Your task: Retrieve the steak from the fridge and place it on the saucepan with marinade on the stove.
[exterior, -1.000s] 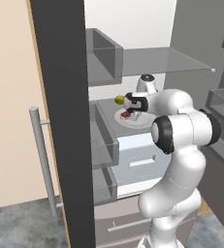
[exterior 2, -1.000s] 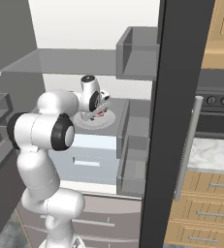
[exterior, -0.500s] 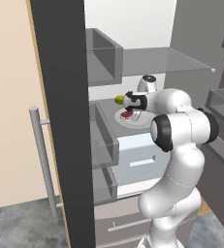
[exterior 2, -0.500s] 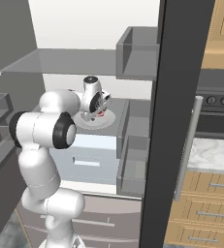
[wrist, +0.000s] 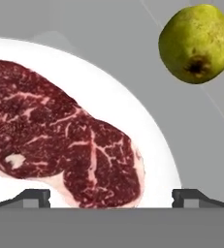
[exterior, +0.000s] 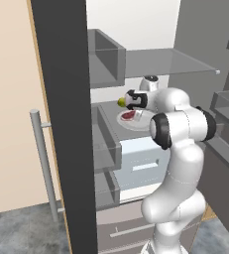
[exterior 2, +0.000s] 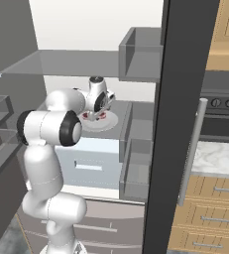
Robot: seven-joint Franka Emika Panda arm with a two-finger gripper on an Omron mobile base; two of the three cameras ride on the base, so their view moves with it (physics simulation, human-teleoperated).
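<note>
End effector: end effector (wrist: 111, 197) is spread wide, its two dark tips at either side of the hand view's bottom edge, holding nothing; it hangs low over the near end of the steak, inside the fridge (exterior: 66, 124).
Steak: steak (wrist: 55, 133) lies flat on a round white plate (wrist: 133, 116) on a fridge shelf (exterior 2: 121, 110); it also shows from the left base view (exterior: 128, 115).
Fruit: a yellow-green fruit (wrist: 196, 42) sits on the shelf just beside the plate's rim, apart from the meat.
Step in hand: judging by the open tips straddling the meat's lower lobe, this looks like the final descent before closing.
Risk, thin slab: the steak is flat, so tips closing too high would likely slide over it and come up empty.
Risk, plate: pressing down too far could push on the plate and shift or tip it on the shelf.
Risk, fruit: a sideways drift toward the fruit could knock it rolling.
Risk, exit: the overhead shelf (exterior: 170, 62) sits close above the wrist, so a steep lift could strike it.
</note>
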